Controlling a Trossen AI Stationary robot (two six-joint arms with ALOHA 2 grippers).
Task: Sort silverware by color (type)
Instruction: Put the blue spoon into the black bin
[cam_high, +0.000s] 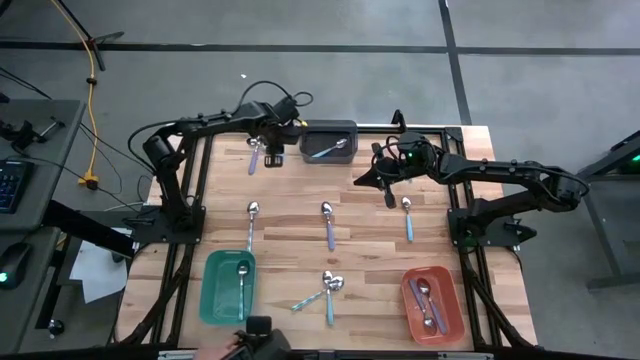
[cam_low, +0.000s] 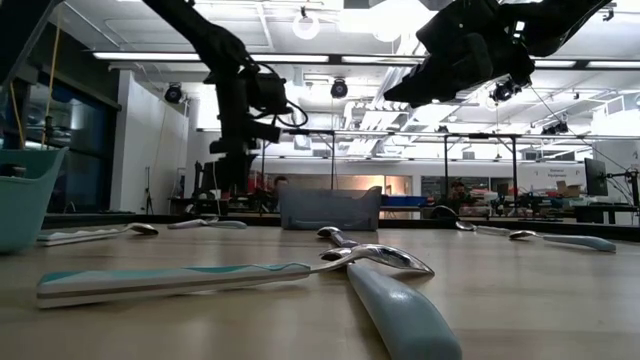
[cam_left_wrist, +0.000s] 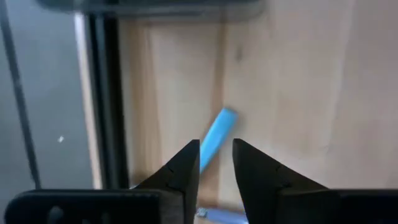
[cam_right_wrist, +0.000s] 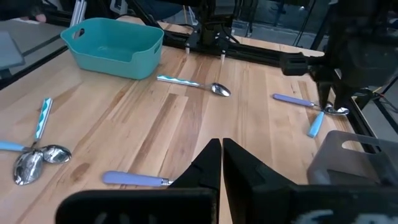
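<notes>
Spoons with coloured handles lie scattered on the wooden table. My left gripper (cam_high: 276, 152) (cam_left_wrist: 216, 149) points down at the far left, beside the grey bin (cam_high: 328, 140), its fingers open. Between its fingertips shows the handle of a light-blue spoon (cam_left_wrist: 217, 127) (cam_right_wrist: 316, 124), which lies flat on the wood; I see no touch. A purple spoon (cam_high: 255, 155) (cam_right_wrist: 298, 101) lies flat next to it. My right gripper (cam_high: 362, 180) (cam_right_wrist: 221, 152) hangs shut and holds nothing, above the table right of centre.
The grey bin holds a light-blue spoon (cam_high: 330, 150). A teal bin (cam_high: 210, 300) at the near left holds a teal spoon. A red bin (cam_high: 410, 310) at the near right holds purple spoons. Loose spoons lie mid-table (cam_high: 251, 222) (cam_high: 328, 225) (cam_high: 407, 218), and a cluster lies near the front (cam_high: 325, 290).
</notes>
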